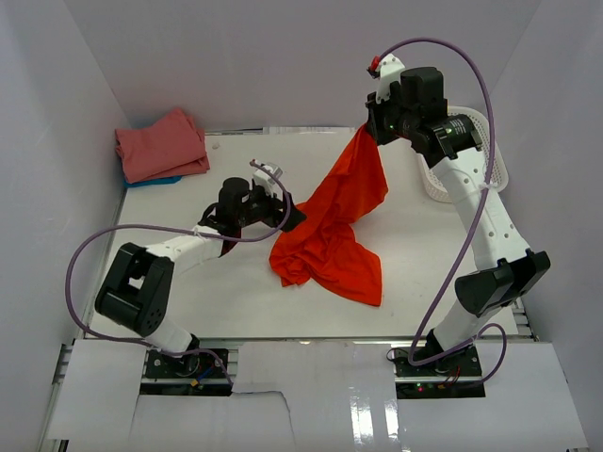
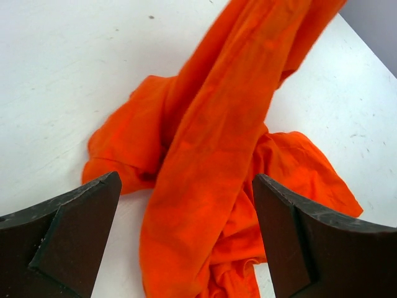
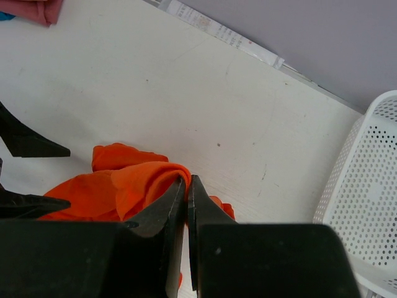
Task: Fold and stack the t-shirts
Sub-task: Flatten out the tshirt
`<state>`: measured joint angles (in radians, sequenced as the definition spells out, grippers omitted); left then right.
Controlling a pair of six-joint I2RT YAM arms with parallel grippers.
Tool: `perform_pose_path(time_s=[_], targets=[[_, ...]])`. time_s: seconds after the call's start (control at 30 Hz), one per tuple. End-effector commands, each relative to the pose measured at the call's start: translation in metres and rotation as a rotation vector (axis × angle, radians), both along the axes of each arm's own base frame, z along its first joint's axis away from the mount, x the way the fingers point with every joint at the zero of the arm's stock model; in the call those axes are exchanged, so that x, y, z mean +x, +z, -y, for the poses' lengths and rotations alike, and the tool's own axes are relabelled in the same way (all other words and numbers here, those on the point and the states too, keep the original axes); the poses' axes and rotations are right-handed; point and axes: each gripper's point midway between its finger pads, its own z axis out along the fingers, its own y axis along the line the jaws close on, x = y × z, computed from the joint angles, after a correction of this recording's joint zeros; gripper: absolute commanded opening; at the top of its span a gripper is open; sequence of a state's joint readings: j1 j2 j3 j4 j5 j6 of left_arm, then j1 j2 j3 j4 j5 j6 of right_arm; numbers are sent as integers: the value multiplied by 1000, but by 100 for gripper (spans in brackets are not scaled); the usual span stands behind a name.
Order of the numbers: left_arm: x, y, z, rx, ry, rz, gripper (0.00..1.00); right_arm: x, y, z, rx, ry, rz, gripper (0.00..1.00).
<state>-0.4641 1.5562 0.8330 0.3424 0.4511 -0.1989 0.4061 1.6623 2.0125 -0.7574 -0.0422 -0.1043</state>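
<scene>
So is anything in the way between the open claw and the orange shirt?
No, nothing visible is. The left gripper is open, and the orange shirt hangs right in front of it, held up by the shut right gripper.

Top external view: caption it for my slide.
Right gripper holds orange-red t-shirt up by one end; open left gripper hovers beside it.

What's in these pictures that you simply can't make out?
Blue shirt: top view, only a sliver shows under the pink shirt.
Basket inside: top view, the right arm covers much of it.
Which part of the orange shirt the right hand pinches: right wrist view, the shut hand itself hides it.
</scene>
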Motion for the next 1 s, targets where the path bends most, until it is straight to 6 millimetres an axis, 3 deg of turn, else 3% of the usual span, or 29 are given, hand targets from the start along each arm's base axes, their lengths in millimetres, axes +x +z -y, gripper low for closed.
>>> perform_pose_path(time_s=[0.0,0.13,0.27,0.37,0.63,0.97], targets=[[-3,23,-9,-30,17,43,98,2,19,-1,26,16,54,8],[-7,37,-18,-19,7,117,98,2,20,-1,29,19,56,8],[-12,45,-12,-32,-58,148,97,3,19,-5,36,27,47,8],[-10,38,-11,-26,-97,126,83,4,17,-4,35,24,44,8],[1,11,-8,-28,-134,34,83,2,19,-6,44,37,44,8],[19,-7,6,-38,-203,-4,79,0,18,-8,47,49,32,8]])
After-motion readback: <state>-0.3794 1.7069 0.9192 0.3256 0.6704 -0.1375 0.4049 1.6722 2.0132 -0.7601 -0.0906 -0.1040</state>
